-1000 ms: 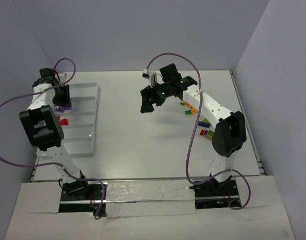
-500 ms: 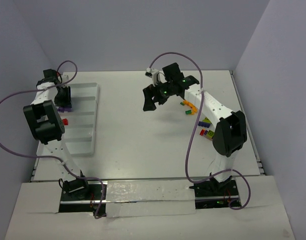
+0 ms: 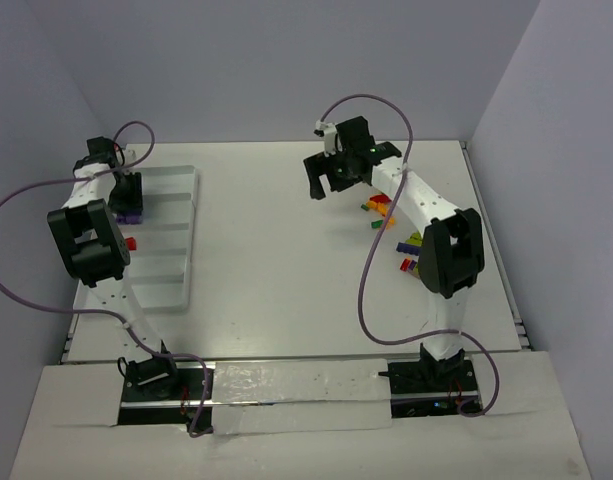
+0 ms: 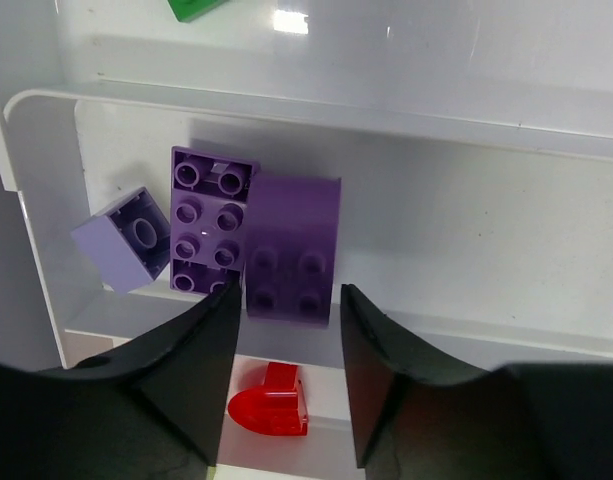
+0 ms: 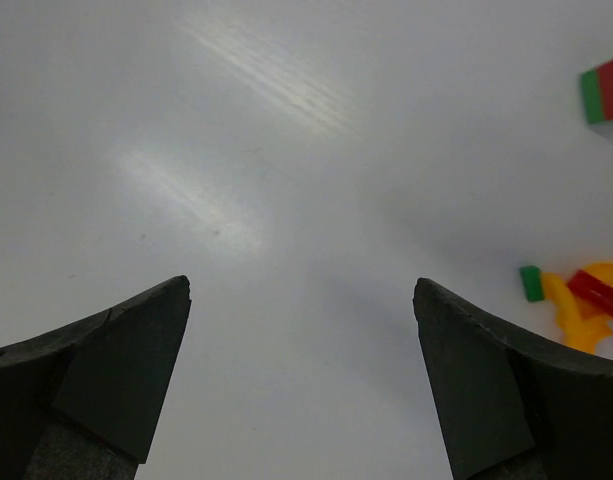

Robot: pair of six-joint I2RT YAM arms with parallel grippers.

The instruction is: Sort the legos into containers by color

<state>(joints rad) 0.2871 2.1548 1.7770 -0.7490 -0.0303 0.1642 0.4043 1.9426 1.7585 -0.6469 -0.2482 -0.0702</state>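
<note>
Over the purple compartment of the tray point(image 3: 176, 200), the left gripper point(image 4: 289, 300) is seen with jaws parted, and a purple brick point(image 4: 291, 235) lies free below. A drop-off is judged complete. The right gripper point(image 5: 301, 288), jaws wide apart, must next be lowered onto the loose legos point(image 3: 386, 210) nearby.

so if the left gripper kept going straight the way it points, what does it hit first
Most likely the purple brick, which lies in the tray just ahead of the left gripper, its near edge between the tips. Depth is unclear, so they may be touching.
</note>
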